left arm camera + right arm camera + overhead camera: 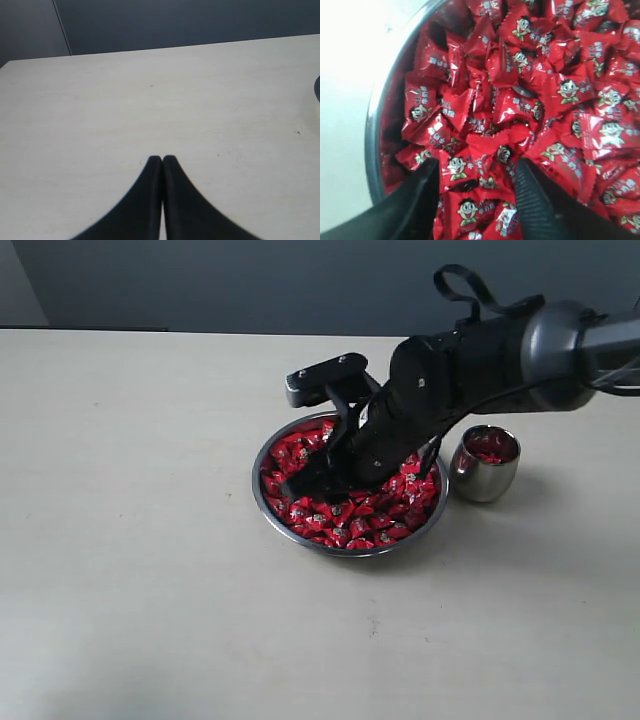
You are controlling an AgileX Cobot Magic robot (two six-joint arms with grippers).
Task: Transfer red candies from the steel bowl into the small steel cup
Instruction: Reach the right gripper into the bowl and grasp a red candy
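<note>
Holds right claw (476,167) released, tips among shiny red wrapped candies (565,90) in wide steel bowl (372,130); left claw (162,159) clenched empty above pale bench (150,90).

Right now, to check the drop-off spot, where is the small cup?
In the exterior view the cup stands on the table just right of the bowl, with red candies inside.
</note>
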